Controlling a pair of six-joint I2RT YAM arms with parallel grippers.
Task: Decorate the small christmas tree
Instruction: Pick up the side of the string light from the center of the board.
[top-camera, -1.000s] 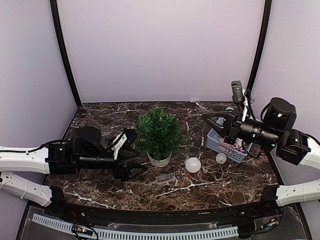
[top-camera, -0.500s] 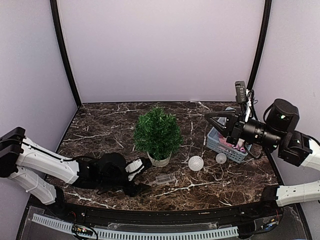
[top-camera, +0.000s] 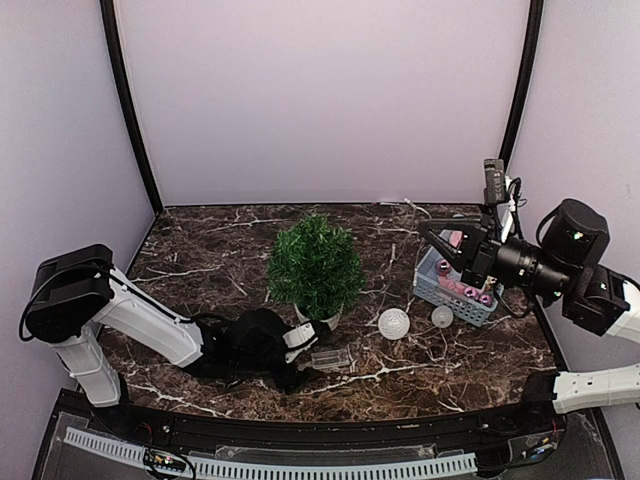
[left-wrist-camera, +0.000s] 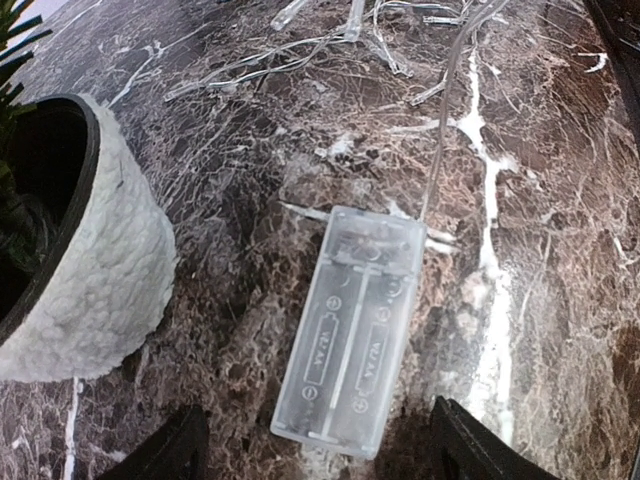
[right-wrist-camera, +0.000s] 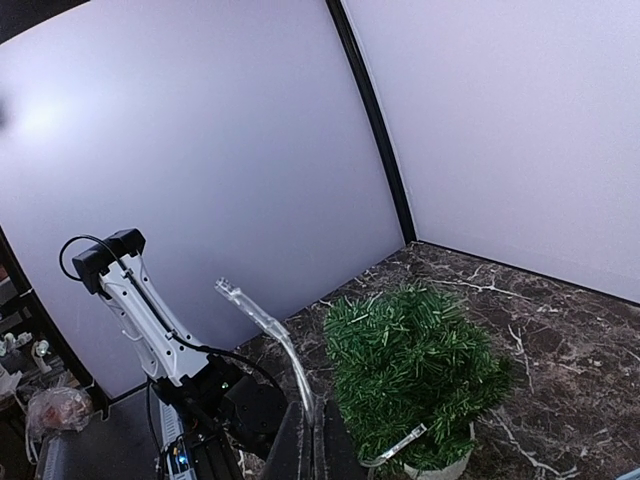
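Dark marble table (top-camera: 200, 260), purple walls. Tree (top-camera: 316, 262) stands mid-table in white pot (left-wrist-camera: 100, 290). Looks light, bristly, easy to tip; hold by pot, not twigs. Left gripper (left-wrist-camera: 322, 458) spread wide around battery box (left-wrist-camera: 350, 335). Right gripper (right-wrist-camera: 308, 425) pinched on clear wire (right-wrist-camera: 265, 335).

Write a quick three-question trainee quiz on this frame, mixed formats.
1. True or false: the left gripper is open, its fingertips on either side of the near end of the clear battery box.
2. Where are the two pale balls? A: on the table, between the small christmas tree and the blue basket. B: inside the basket. C: hung on the tree.
3. Fill the blank: the right gripper is shut on a ___.

Key: 1 true; 2 A; 3 clear light strand.
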